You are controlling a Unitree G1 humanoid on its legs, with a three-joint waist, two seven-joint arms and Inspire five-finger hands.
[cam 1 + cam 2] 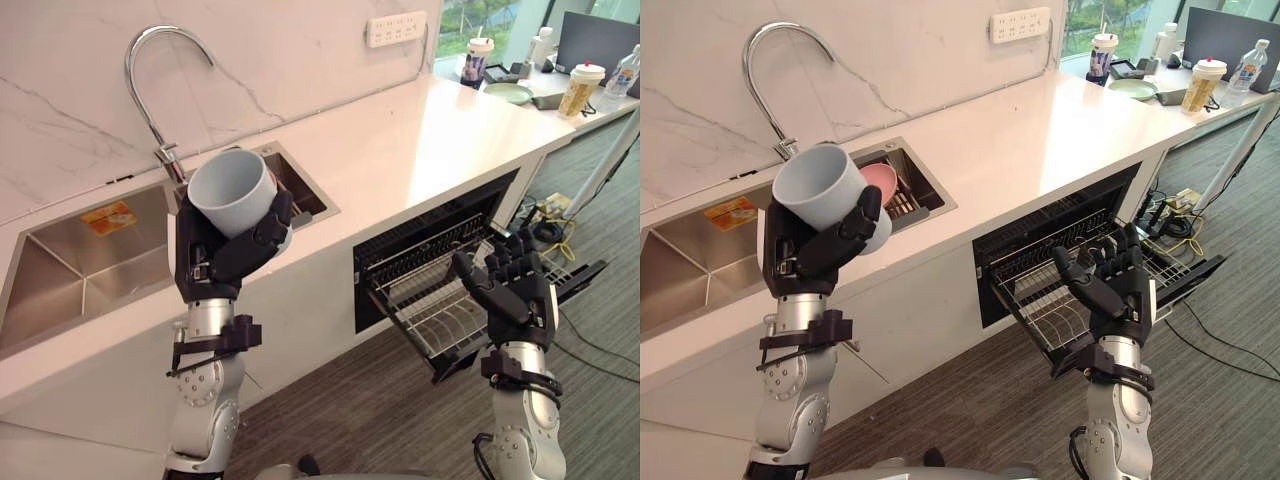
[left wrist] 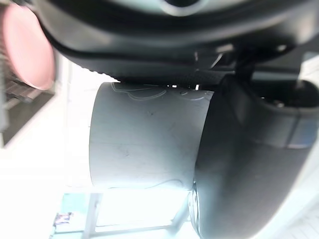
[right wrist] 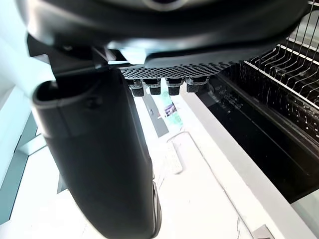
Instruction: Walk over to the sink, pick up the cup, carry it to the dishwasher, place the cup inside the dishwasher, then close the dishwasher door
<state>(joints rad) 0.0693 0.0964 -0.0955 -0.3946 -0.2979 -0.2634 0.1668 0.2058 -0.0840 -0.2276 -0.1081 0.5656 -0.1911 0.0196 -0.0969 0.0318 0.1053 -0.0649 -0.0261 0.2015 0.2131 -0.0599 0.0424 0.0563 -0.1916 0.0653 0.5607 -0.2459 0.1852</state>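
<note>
The grey cup [image 1: 232,193] was held tilted in the curled fingers of the left robot hand [image 1: 235,250], raised by the sink [image 1: 70,260]. It should be carried level, rightward, to the dishwasher rack [image 1: 430,312], where the right robot hand [image 1: 510,285] was spread open.

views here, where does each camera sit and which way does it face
Left eye view: on the head, looking down at sink, counter and open dishwasher; left hand grips the cup, right hand open.
Right eye view: beside it, same scene, same arms.
Left wrist view: on that wrist, along the hand at the cup's side.
Right wrist view: on that wrist, past its fingers at the dishwasher rack.
Shared: the cup, in both eye views and the left wrist view.
</note>
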